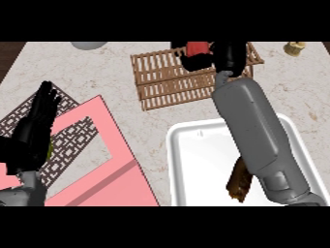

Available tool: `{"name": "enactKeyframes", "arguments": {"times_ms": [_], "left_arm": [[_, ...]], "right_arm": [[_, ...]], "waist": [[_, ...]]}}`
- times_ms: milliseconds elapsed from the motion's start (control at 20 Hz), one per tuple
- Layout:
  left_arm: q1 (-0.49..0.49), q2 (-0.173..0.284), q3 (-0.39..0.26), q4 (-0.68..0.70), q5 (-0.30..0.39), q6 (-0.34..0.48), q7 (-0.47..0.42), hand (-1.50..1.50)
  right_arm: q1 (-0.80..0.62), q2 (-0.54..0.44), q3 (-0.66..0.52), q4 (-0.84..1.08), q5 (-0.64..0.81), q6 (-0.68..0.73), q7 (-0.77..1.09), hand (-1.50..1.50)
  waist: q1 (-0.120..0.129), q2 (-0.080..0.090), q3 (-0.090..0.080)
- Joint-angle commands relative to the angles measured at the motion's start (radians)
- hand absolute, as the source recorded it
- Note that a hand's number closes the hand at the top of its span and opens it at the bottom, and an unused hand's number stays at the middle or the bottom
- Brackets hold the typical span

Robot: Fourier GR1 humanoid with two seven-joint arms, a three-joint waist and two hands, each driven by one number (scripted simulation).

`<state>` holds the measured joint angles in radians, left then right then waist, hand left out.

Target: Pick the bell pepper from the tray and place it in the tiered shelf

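My right hand is out over the far edge of the wooden tiered shelf, fingers curled round the red bell pepper, which shows just past my knuckles and is well clear of the white tray at the counter's near edge. My worry is the release: the pepper sits right at the shelf's back rim, so if I let go here it could roll off the slats onto the marble counter behind. My hand also hides how high the pepper hangs above the slats, so I judge a slow lowering is needed. My left hand rests open, fingers straight, over the pink placemat at the left.
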<state>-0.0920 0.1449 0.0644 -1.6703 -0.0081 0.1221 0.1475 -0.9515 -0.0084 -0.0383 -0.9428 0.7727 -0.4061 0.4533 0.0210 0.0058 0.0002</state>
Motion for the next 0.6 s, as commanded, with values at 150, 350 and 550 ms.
{"name": "enactKeyframes", "arguments": {"times_ms": [150,350,550], "left_arm": [[0.022,0.014,0.018,-0.011,0.015,-0.028,-0.007,0.0],[-0.014,-0.05,-0.03,0.086,-0.053,0.026,-0.079,0.0],[-0.012,-0.006,0.034,0.063,-0.013,0.007,-0.051,0.0]], "right_arm": [[-0.086,-0.003,-0.09,0.269,-0.094,-0.039,-0.199,-1.5],[-0.139,0.007,-0.111,0.24,-0.142,-0.018,-0.216,-1.5],[-0.112,0.001,-0.131,0.102,-0.204,-0.007,-0.25,-1.5]], "waist": [[0.005,0.002,0.0],[-0.005,0.001,0.0],[-0.016,-0.005,0.0]]}}
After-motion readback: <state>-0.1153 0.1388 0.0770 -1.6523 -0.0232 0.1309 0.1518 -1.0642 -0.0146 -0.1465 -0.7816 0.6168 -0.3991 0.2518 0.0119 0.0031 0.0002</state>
